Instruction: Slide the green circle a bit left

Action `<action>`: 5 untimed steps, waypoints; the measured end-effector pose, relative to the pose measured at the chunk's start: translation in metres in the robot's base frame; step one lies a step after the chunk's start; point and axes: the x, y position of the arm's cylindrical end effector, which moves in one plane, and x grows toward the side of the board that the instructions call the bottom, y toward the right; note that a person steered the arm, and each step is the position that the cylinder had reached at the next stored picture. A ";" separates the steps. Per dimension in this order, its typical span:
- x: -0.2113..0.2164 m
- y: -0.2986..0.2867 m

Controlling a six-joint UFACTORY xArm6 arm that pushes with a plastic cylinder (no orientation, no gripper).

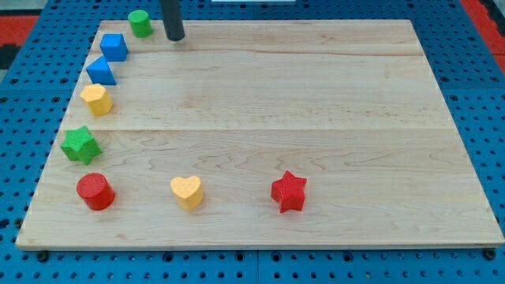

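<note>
The green circle [140, 24] stands at the top left corner of the wooden board [316, 118]. My tip [175, 37] is just to the right of it, a small gap apart, near the board's top edge. The rod comes down from the view's top.
Down the board's left edge lie a blue cube [114, 46], a blue triangle [101, 71], a yellow hexagon [97, 99], a green star [80, 145] and a red circle [95, 191]. A yellow heart [187, 192] and a red star [289, 192] sit near the bottom edge.
</note>
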 end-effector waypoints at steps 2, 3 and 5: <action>-0.026 -0.032; -0.026 -0.096; 0.014 -0.018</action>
